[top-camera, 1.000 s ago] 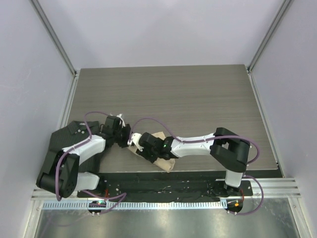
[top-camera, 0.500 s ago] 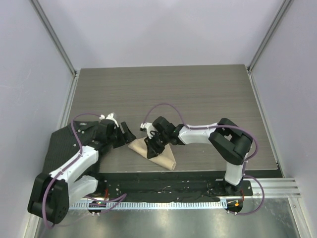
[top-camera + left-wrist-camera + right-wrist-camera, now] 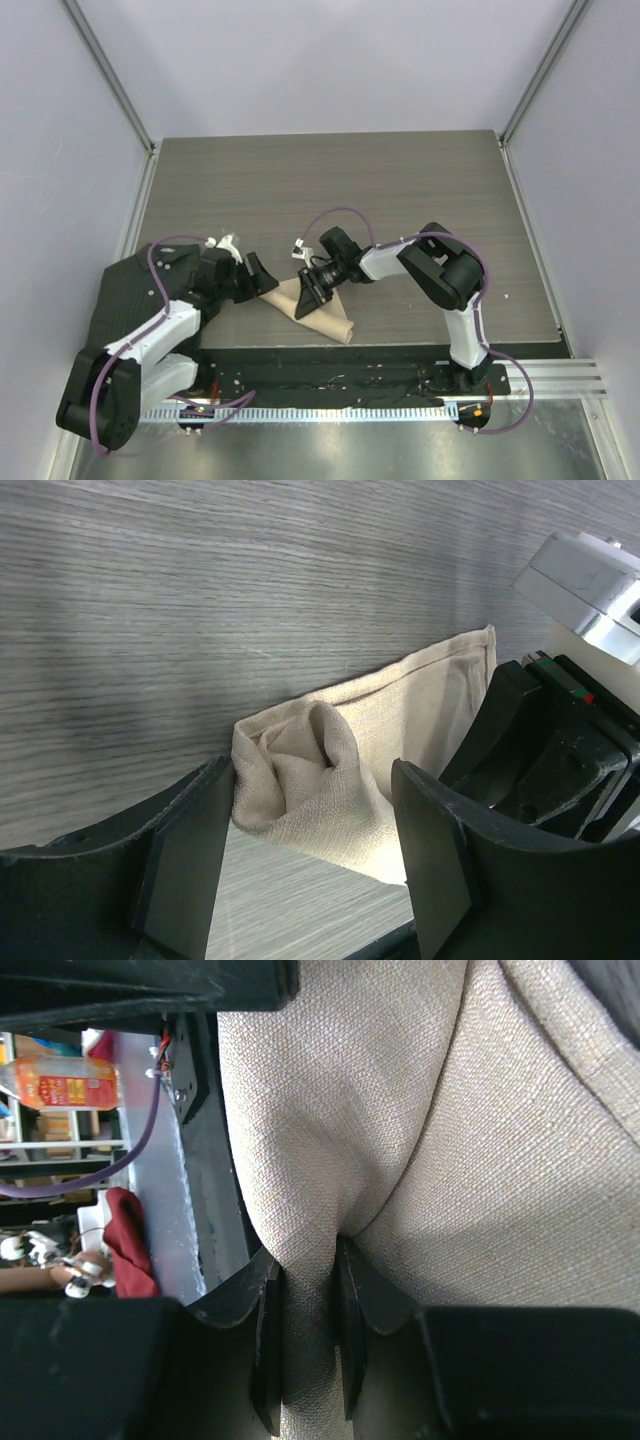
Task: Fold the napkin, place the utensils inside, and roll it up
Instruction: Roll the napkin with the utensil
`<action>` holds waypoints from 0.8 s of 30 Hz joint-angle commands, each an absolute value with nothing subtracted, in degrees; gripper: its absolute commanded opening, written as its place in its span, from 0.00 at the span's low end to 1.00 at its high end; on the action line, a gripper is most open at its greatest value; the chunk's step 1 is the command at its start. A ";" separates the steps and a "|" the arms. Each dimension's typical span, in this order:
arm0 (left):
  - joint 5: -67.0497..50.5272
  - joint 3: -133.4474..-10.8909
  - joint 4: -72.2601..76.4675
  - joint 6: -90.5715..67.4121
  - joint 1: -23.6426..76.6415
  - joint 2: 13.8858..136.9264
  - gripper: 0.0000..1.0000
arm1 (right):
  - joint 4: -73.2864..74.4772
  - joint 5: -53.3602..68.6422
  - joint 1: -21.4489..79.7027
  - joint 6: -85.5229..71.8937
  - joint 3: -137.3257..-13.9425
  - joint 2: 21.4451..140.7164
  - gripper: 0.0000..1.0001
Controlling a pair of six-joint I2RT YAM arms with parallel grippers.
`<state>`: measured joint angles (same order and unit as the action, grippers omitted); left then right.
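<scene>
Napkin, place: the napkin (image 3: 322, 312) lay on the table (image 3: 400, 190) close to its near edge, left of the middle, between the two grippers.
Napkin, shape: it was a folded, partly rolled beige bundle, narrower at its left end and broader at the end nearest the arm bases.
Napkin, long axis: in the top view it ran on a slant, from the upper left beside the left gripper (image 3: 262, 280) down to the lower right.
Napkin, left end: in the left wrist view the napkin (image 3: 400, 720) had a bunched, puckered mouth at this end, with a flat hemmed layer stretching away behind it.
Napkin, contents: only cloth folds showed in that mouth; whether the utensils lay inside could not be told.
Left gripper: the left gripper (image 3: 312, 780) was spread wide, its two fingers (image 3: 185, 850) standing either side of the bunched end; one finger looked to be just at the cloth's edge, though contact was not certain.
Right gripper: the right gripper (image 3: 308, 295) sat on the upper side of the bundle; in its own view the right gripper (image 3: 305, 1330) was clamped on a narrow pleat of the napkin (image 3: 400, 1110).
Hidden from above: the two grippers covered the bundle's upper left part.
Cut off: the right wrist view held only part of the napkin, with a hemmed edge showing at the upper right.
Hard to make out: at the left of that view, a red cloth (image 3: 127, 1232) and an orange-labelled bottle (image 3: 60, 1085) showed off the table, blurred.
</scene>
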<state>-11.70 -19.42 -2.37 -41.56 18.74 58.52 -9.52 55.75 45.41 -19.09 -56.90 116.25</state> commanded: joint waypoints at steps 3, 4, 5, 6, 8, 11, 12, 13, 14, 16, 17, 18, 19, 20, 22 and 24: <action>-12.92 -18.46 3.95 -41.31 18.54 62.30 0.62 | -12.22 56.78 45.09 -20.57 -56.51 119.71 0.18; -12.40 -18.46 3.96 -41.48 18.54 62.75 0.58 | -12.22 56.78 45.09 -20.39 -56.51 119.97 0.18; -12.13 -18.37 4.13 -41.40 18.54 63.36 0.54 | -12.39 56.69 44.83 -20.39 -56.43 119.97 0.18; -12.04 -18.28 4.30 -41.31 18.54 64.15 0.50 | -12.39 56.60 44.82 -20.48 -56.43 119.97 0.18; -11.69 -18.19 5.01 -41.31 18.54 65.12 0.41 | -11.87 56.25 44.65 -19.95 -56.51 119.97 0.18; -12.56 -18.72 5.36 -41.13 18.54 66.62 0.29 | -10.20 54.32 44.74 -19.08 -56.69 118.74 0.20; -12.66 -18.89 5.19 -41.05 18.54 66.88 0.26 | -9.33 53.62 44.65 -18.72 -57.04 118.04 0.22; -12.74 -19.16 4.84 -41.04 18.54 67.15 0.19 | -6.36 51.61 44.74 -18.11 -57.48 117.43 0.24; -12.57 -19.42 3.53 -40.96 18.54 67.15 0.17 | -4.59 50.37 44.74 -16.54 -57.92 115.42 0.26; -12.39 -20.39 2.03 -40.35 18.63 67.15 0.13 | 1.19 46.43 44.82 -15.04 -59.41 113.04 0.35; -12.39 -20.83 1.06 -40.17 18.55 67.24 0.12 | 2.54 45.28 44.82 -13.64 -59.85 110.42 0.39; -12.39 -21.70 0.18 -39.90 18.54 67.24 0.10 | 3.77 43.61 45.00 -13.10 -60.55 108.82 0.42; -12.57 -22.23 -1.65 -39.73 18.54 67.41 0.07 | 6.13 42.20 45.17 -12.40 -60.90 107.42 0.46; -12.74 -22.85 -2.71 -39.64 18.54 68.02 0.06 | 7.11 39.06 45.44 -11.78 -61.26 106.01 0.52; -13.36 -24.43 -5.44 -39.55 18.54 68.90 0.05 | 9.22 35.61 46.66 -10.29 -62.14 101.96 0.58; -14.15 -25.48 -7.89 -39.46 18.54 70.48 0.05 | 9.93 27.98 49.72 -7.84 -62.40 98.37 0.64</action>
